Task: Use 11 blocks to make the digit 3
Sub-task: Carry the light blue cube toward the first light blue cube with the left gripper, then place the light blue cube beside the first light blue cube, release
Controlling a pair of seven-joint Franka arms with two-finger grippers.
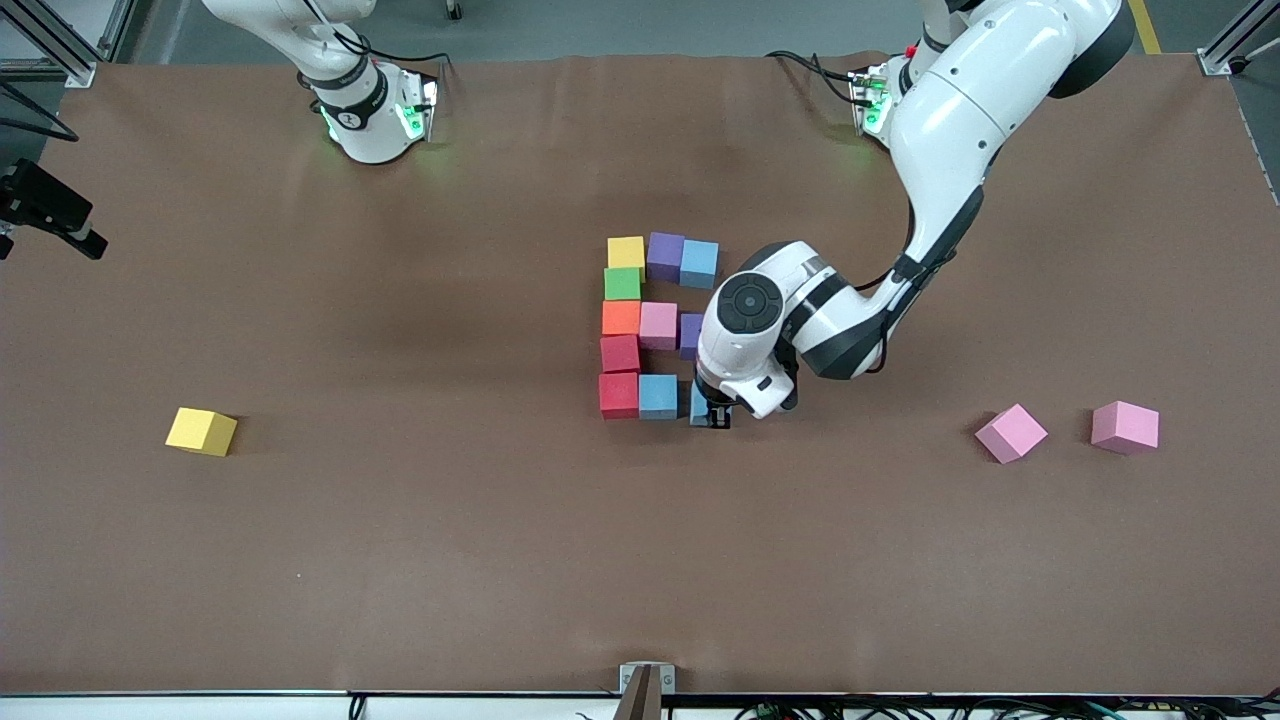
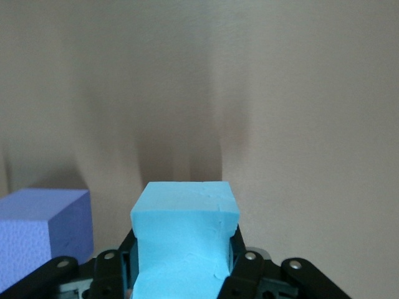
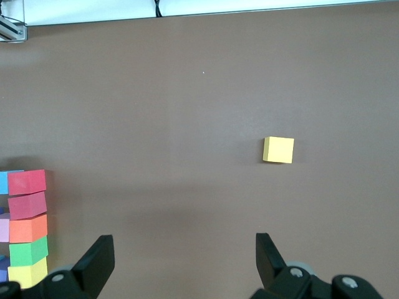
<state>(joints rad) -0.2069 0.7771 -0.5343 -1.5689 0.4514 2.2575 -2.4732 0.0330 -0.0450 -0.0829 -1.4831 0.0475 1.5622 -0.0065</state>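
The digit 3 (image 1: 622, 320) lies mid-table as touching cubes: a yellow, green, orange and two-red side, with purple and blue, then pink and purple, branching off. My left gripper (image 1: 715, 418) is shut on a light blue block (image 1: 697, 405), low at the table. That block sits beside the blue cube (image 1: 658, 396) of the bar nearest the camera, with a slight gap. In the left wrist view the light blue block (image 2: 185, 224) sits squeezed between the fingers, a purple cube (image 2: 43, 230) alongside. My right gripper (image 3: 184, 261) hangs open and empty, at the left edge of the front view.
A loose yellow cube (image 1: 201, 431) lies toward the right arm's end, also seen as the yellow cube (image 3: 278, 150) in the right wrist view. Two loose pink cubes (image 1: 1011, 433) (image 1: 1125, 427) lie toward the left arm's end. The left arm's wrist (image 1: 800, 310) hangs beside the figure.
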